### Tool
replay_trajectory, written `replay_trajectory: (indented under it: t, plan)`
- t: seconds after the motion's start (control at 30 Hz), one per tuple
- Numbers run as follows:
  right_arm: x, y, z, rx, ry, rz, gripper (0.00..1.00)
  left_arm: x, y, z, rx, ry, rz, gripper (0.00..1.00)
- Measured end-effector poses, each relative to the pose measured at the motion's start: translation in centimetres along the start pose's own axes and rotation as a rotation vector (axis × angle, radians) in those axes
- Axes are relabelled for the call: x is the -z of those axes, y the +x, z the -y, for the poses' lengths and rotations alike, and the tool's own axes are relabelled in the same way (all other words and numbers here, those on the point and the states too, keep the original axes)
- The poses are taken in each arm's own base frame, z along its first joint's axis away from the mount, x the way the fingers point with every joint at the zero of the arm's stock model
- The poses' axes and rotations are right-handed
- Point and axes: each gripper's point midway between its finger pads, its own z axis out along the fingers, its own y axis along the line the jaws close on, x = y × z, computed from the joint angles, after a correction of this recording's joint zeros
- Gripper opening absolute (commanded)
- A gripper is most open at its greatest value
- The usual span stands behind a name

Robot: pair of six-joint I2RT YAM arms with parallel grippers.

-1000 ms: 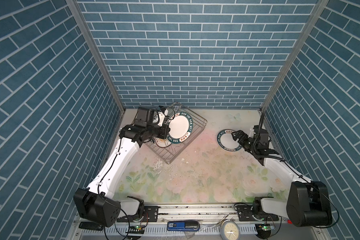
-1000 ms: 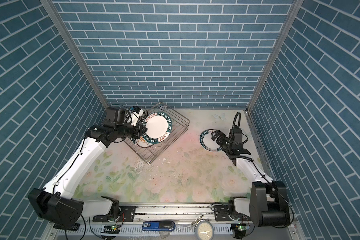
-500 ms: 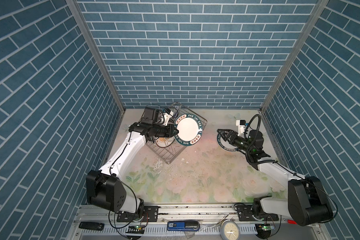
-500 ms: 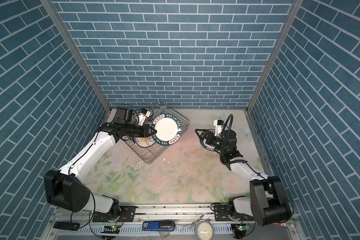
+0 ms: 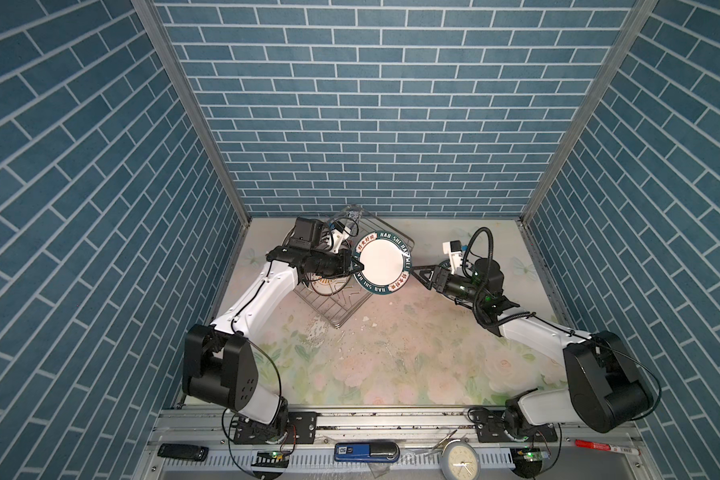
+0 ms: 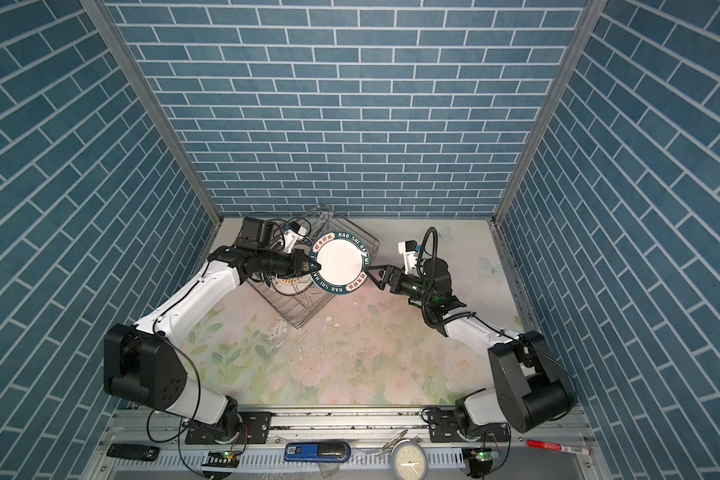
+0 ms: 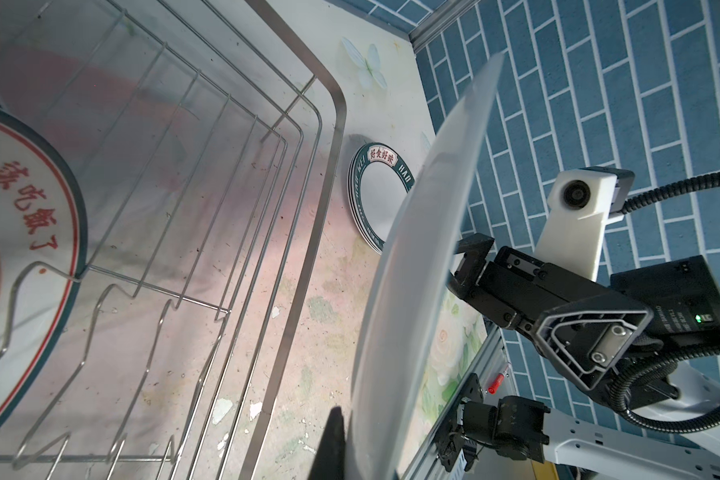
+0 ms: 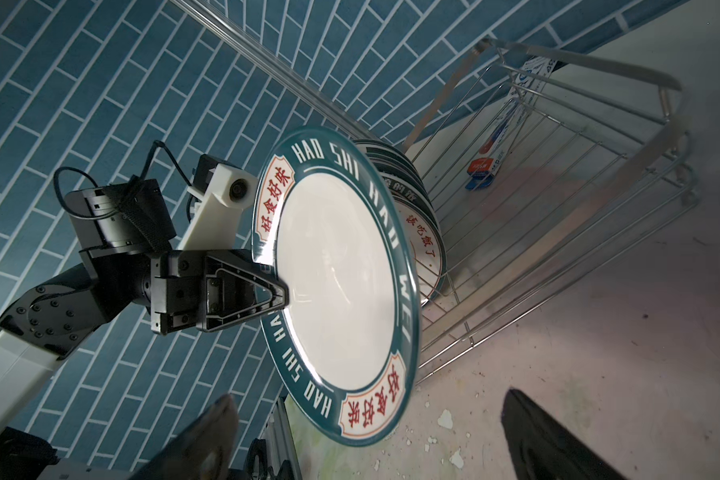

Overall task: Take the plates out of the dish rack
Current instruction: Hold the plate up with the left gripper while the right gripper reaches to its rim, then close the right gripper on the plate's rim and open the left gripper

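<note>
My left hand (image 5: 352, 266) pinches the rim of one plate (image 5: 381, 266) and holds it up on its edge. The plate is out of the wires, in the air over the right side of the dish rack (image 5: 341, 311). It is white in the middle with a dark teal rim.

My right hand (image 5: 420, 276) is spread wide just beside the other edge of this plate. In the right wrist view the rim sits between the two fingers, but they do not grip it yet. I think I am about to pass the plate across.

Part of the job is done. A small stack of plates (image 7: 375, 195) lies flat on the surface (image 5: 391, 353), just past the rack. I cannot count them well.

More is left. Several standing plates (image 8: 416, 208) wait in the left part of the rack, close together. The plate in the air needs to go on the stack too. I guess I am near the middle of the job, not the end.
</note>
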Motion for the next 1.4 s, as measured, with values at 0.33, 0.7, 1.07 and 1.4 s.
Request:
replay_trajectory:
  t: [0.33,0.7,1.07,1.4]
  plan:
    - [-0.8,0.5,0.6,0.018,-0.011,-0.01,0.71,-1.8,1.5,1.3,0.011,0.058,-0.071,0.0]
    - [-1.3,0.7,1.2,0.0,-0.016,-0.014,0.38,-3.3,2.9,1.9,-0.001,0.064,-0.138,0.0]
    - [-1.5,0.7,1.6,-0.035,-0.027,-0.017,0.19,-3.3,2.9,2.0,-0.005,0.07,-0.151,0.04]
    - [-1.6,0.6,1.2,-0.067,-0.092,-0.033,0.0,-3.1,2.8,1.7,0.009,0.075,-0.157,0.09]
